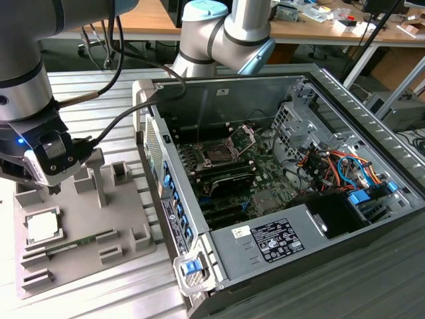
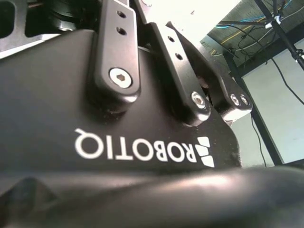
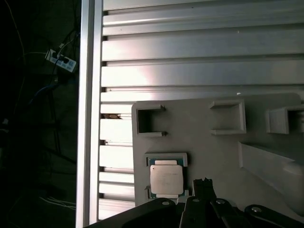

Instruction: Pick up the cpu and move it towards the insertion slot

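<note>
The arm (image 1: 26,73) bends down at the exterior view's left, tool (image 1: 50,179) pointing downward

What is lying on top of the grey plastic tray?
The cpu sits flat in a square recess of the tray, pale side up. A green strip lies beside it, among raised grey blocks. The gripper hangs over one tray corner and hides what is there.

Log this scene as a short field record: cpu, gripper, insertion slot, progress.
cpu: lies flat in a recess of the grey tray, not held
gripper: above the tray, apart from the cpu
insertion slot: inside the open computer case, retention bracket lifted
progress: cpu not yet picked up
</note>
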Controlling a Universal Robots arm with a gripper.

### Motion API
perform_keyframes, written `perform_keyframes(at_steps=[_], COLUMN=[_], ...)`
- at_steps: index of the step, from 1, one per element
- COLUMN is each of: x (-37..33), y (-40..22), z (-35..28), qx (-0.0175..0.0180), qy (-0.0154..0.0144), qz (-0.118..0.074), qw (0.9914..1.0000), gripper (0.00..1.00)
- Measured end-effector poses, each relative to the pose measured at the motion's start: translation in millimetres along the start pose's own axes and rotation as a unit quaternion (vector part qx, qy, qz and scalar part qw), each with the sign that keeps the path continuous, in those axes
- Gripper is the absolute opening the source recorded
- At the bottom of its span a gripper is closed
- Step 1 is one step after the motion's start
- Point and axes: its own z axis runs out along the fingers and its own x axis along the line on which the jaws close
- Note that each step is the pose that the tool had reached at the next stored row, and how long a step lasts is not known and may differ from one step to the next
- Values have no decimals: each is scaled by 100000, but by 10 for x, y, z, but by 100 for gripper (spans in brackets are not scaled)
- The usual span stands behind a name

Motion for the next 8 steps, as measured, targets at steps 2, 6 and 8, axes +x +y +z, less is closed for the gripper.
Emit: perform_keyframes(at_steps=[2, 6, 8], x=[0, 2, 5], y=[-2, -11, -19], z=[5, 17, 20], qx=[0, -6, -1], qy=[0, -5, 0], qz=[-8, -25, -34], qw=[100000, 100000, 100000], gripper=[11, 11, 11])
